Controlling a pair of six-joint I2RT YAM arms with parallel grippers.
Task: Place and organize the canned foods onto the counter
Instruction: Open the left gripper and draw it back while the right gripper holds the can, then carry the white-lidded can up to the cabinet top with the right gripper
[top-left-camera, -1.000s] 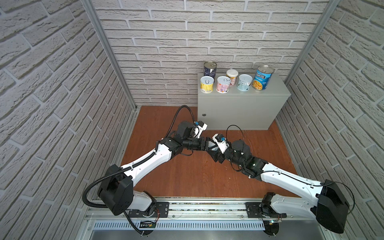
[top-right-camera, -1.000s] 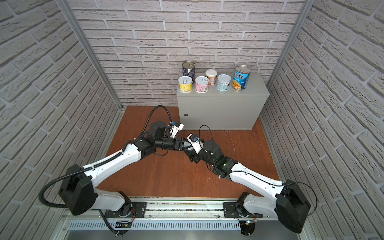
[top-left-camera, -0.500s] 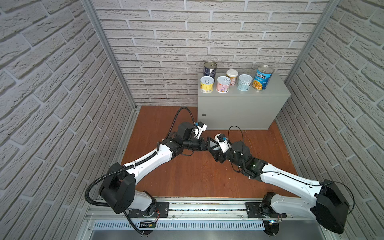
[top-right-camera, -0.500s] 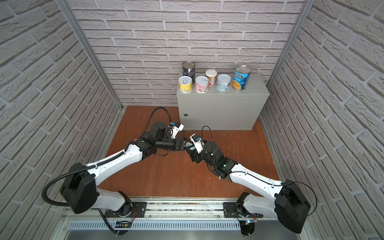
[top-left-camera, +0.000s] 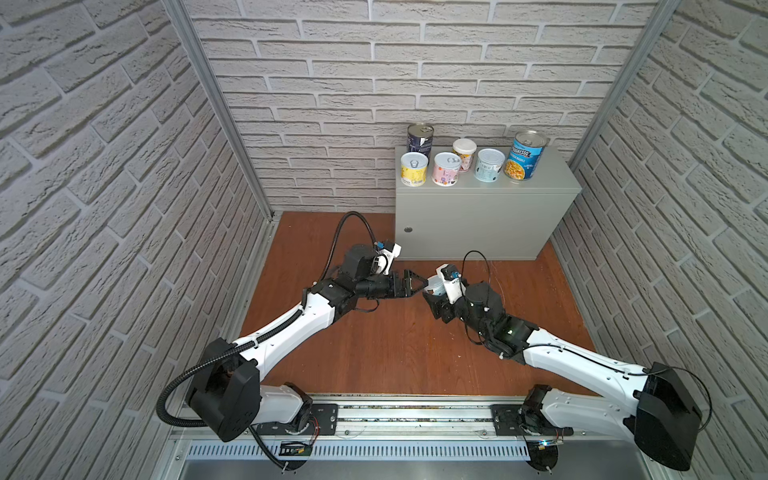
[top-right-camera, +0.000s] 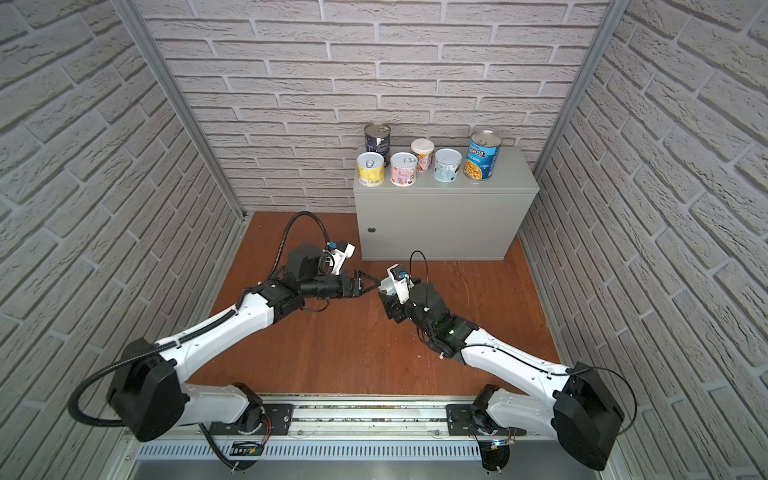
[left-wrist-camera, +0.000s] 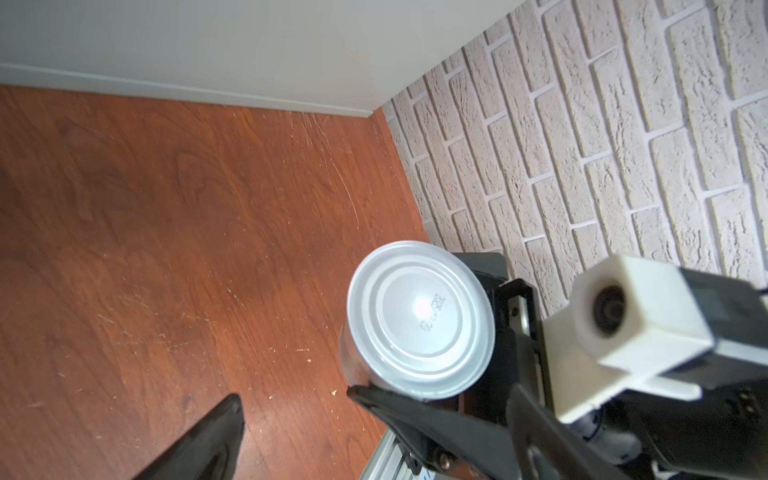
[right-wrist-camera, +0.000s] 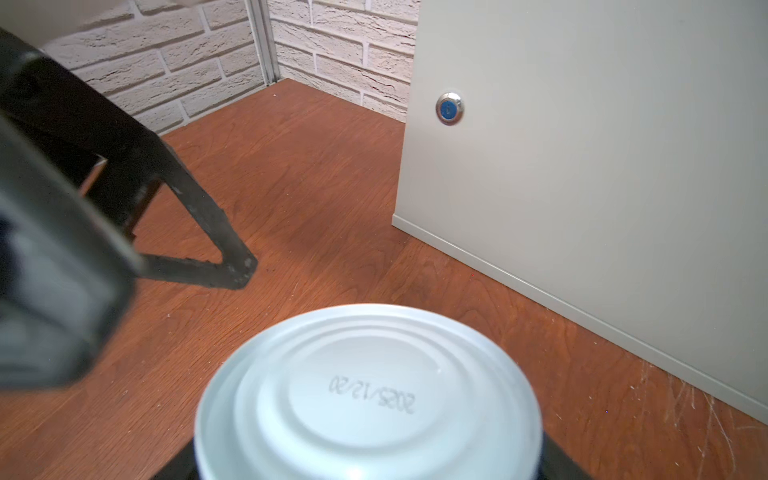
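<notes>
Placement step, last short silver-ended metal can (left-wrist-camera: 419, 320): sits clamped in right gripper (top-left-camera: 432, 293) before light grey metal cabinet (top-left-camera: 478, 216), left gripper (top-right-camera: 370, 284) gaping beside it; calls next for lift onto its top.

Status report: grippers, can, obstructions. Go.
Right gripper shut on short can, low in front of counter. Left gripper open, empty, close beside it. Six cans upright on counter top. Nothing between short can and counter.

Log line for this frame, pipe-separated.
left gripper: open, empty | right gripper: shut on short metal can | counter: six cans on top
</notes>
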